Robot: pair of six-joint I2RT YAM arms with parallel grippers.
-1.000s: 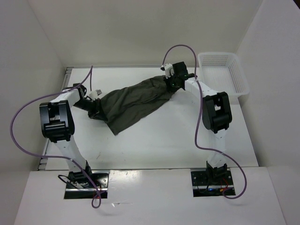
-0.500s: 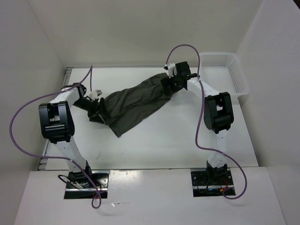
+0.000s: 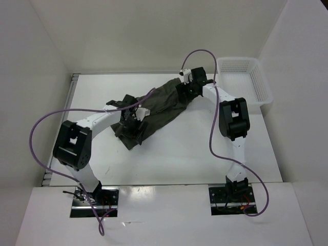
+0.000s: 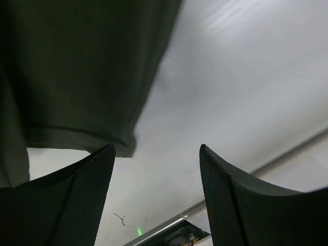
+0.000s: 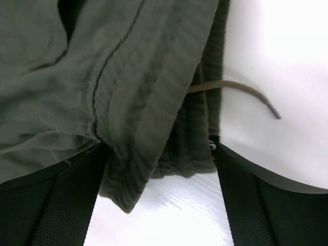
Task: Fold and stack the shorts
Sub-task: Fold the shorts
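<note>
The dark olive shorts (image 3: 163, 105) lie in a rumpled diagonal strip across the table, from the front left to the back right. My left gripper (image 3: 134, 128) hovers over their front-left end. In the left wrist view that gripper (image 4: 156, 149) is open over bare table, with the shorts' hem (image 4: 77, 66) just beyond the left finger (image 4: 77, 200). My right gripper (image 3: 186, 90) is at the back-right end. It stands open (image 5: 161, 149), the ribbed waistband (image 5: 154, 102) lying loose between its fingers, and the drawstring (image 5: 246, 92) trails to the right.
A white mesh basket (image 3: 254, 82) stands at the back right corner, just right of the right arm. White walls close in the table on the left, back and right. Purple cables loop over both arms.
Both grippers have opened and let go of the shorts. The left arm has swung right from the shorts' left end, and that end still lies about where it was.
</note>
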